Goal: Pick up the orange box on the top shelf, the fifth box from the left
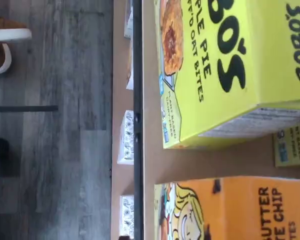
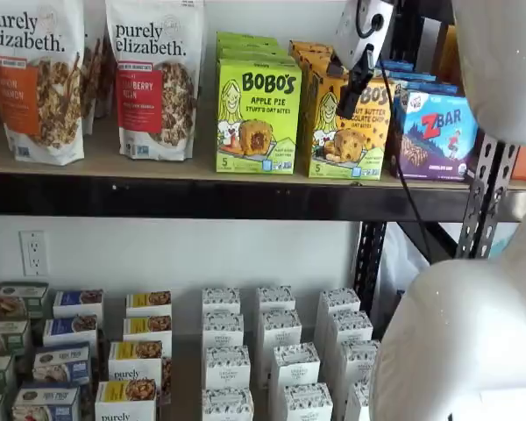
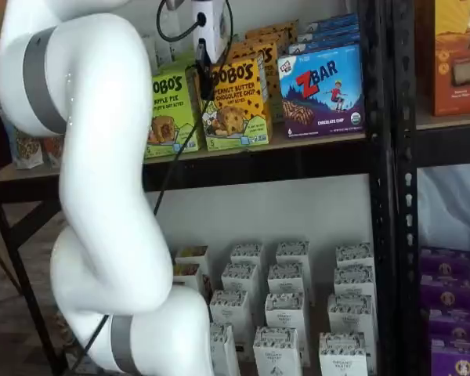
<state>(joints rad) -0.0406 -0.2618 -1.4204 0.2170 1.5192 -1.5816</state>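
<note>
— Right, the gripper (image 2: 354, 88) is up at the top shelf (image 2: 158, 195), its white body just in front of the orange box (image 2: 346, 123).

— Where does that box sit?

— Between the lime-green Apple Pie box (image 2: 258, 116) on its left and the purple-blue ZBar box (image 2: 438, 133) on its right, at the near edge of the board. More orange cartons are lined up behind it, farther back.

— Fingers open or closed?

— Open. In both shelf views the black fingers (image 3: 206, 78) hang over the carton's upper left corner. Whether they touch it, I can't say.

— And the wrist view?

— The Apple Pie box fills the upper right of it, the orange box (image 1: 230, 210) lies beside it with a strip of bare tan board between, and the black front rail (image 1: 138, 125) runs past both.

— Anything lower down?

— White cartons (image 2: 276, 360) in rows on the shelf below. The white arm (image 3: 102, 196) blocks much of the left side.
</note>
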